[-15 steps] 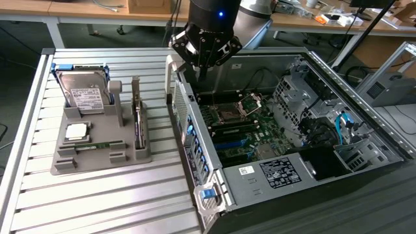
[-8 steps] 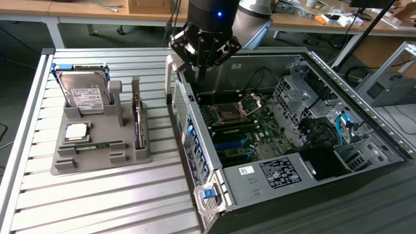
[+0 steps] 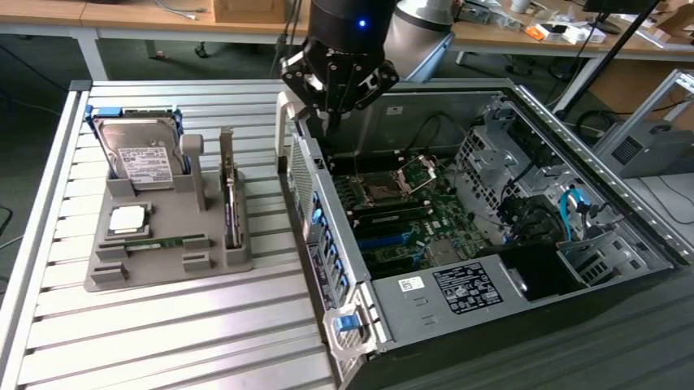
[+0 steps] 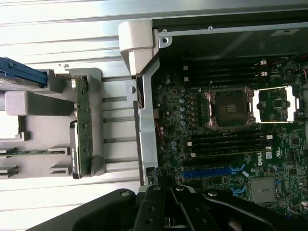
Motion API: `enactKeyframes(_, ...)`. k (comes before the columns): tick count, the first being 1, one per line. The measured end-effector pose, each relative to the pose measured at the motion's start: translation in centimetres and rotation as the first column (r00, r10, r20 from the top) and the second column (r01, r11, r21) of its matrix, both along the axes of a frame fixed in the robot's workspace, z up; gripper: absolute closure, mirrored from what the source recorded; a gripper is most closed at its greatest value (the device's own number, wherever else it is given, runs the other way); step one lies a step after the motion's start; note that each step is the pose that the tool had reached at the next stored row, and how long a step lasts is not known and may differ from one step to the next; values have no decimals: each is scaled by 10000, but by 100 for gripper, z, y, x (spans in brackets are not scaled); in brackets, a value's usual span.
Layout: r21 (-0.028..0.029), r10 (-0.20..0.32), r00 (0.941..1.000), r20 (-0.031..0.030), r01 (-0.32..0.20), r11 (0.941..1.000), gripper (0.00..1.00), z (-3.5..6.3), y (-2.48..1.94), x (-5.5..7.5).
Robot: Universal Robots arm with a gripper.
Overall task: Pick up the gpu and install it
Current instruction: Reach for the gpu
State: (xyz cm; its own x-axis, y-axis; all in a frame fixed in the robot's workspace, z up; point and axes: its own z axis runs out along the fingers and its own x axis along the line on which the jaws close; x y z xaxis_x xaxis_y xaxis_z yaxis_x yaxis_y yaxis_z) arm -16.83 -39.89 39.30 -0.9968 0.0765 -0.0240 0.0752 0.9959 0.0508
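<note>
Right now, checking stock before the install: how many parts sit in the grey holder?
4: hard drive standing at the far end; processor chip lying flat in front of it; memory stick nearer still; gpu edge-on on the side toward the computer case. None seems hidden.

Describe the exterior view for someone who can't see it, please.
A black robot gripper hangs over the rim of an open computer case. To the exterior view's left, the gpu stands edge-on in a grey holder on a slatted table, beside a hard drive.
</note>
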Motion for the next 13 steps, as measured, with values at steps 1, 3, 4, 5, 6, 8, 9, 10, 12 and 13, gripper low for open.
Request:
enactKeyframes(1,0,1,10000,0,-1,10000,89,0,0,-7)
enactKeyframes(3,0,1,10000,0,-1,10000,89,0,0,-17)
enactKeyframes(4,0,1,10000,0,-1,10000,89,0,0,-23)
enactKeyframes(5,0,1,10000,-1,-1,10000,89,0,0,-28)
enactKeyframes(6,-1,1,10000,0,-1,10000,89,0,0,-33)
enactKeyframes(8,0,1,10000,0,-1,10000,89,-1,0,-42)
enactKeyframes(9,0,1,10000,0,-1,10000,89,-1,0,-46)
enactKeyframes(10,0,1,10000,0,-1,10000,89,-1,0,-49)
enactKeyframes(12,0,1,10000,0,-1,10000,89,-1,0,-56)
enactKeyframes(13,-1,1,10000,-1,-1,10000,89,0,0,-60)
